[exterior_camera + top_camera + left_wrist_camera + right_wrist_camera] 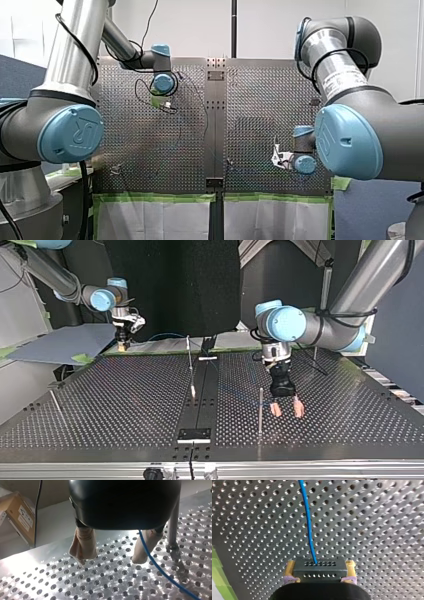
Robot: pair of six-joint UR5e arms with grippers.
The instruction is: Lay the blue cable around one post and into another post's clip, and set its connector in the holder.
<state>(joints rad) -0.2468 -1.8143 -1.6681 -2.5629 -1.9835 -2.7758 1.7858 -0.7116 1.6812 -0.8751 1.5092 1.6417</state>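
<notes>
our right jaws: clenched on the connector point(320, 570), at the top view's upper left.
our left jaws: released, low over the counter point(62, 585), right of centre in the top view.
blue cable point(308, 517): we see it run ahead from the connector; it passes one left finger point(138, 555), near a post point(173, 525).

Front, top views face each other across table point(131, 145); wrist views close.
</notes>
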